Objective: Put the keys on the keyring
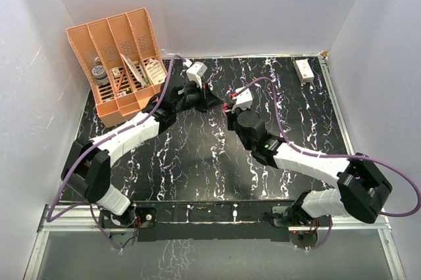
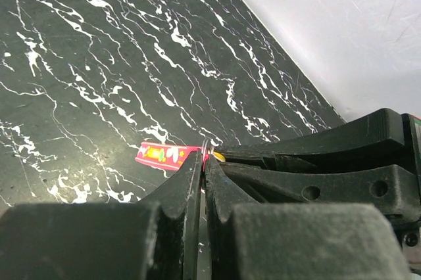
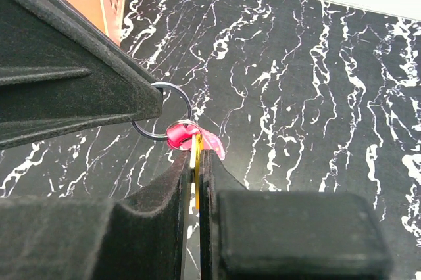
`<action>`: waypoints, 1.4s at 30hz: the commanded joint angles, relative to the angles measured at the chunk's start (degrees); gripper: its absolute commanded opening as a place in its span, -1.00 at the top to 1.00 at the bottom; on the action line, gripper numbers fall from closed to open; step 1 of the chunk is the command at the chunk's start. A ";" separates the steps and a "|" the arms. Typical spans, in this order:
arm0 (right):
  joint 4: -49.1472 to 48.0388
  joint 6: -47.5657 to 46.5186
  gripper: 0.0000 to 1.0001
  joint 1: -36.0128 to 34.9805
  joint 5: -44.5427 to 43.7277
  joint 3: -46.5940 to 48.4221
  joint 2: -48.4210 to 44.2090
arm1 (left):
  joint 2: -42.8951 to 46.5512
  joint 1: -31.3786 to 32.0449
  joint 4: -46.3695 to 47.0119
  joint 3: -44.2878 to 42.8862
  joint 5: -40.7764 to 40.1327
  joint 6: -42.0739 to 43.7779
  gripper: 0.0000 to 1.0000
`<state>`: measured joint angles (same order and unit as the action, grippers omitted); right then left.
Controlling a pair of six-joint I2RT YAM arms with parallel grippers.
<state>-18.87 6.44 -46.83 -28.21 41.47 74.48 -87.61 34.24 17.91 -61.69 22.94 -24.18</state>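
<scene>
Over the marbled table [image 1: 197, 162], between an orange file rack [image 1: 122, 63] and a white box [image 1: 304, 70], the left gripper [image 2: 204, 158] pinches the keyring [image 2: 164, 155] by its ring, strap trailing sideways, while the right gripper [image 3: 195, 155] is clamped tight on the key [image 3: 195, 175], which points at the ring.

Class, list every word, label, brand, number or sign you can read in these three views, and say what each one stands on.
No text can be read in any view.
keyring: yellow and white printed marks on its pink-red strap, too blurred to read.
white tags in the orange organizer: too small to read.
white box at the far right: no legible marking.
</scene>
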 commanded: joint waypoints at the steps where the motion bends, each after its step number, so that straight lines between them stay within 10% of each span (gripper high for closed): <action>1: -2.96 -5.74 1.00 0.75 -1.92 1.41 -0.72 | -1.40 -0.13 -3.81 -4.31 5.94 1.09 1.00; 42: -17.95 -21.64 1.00 5.62 11.97 -7.98 -5.50 | -10.72 -0.13 -13.90 -12.43 20.21 1.28 1.00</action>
<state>-30.61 -14.41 -41.45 -18.48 33.04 71.18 -98.08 33.85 6.90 -71.99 39.11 -22.35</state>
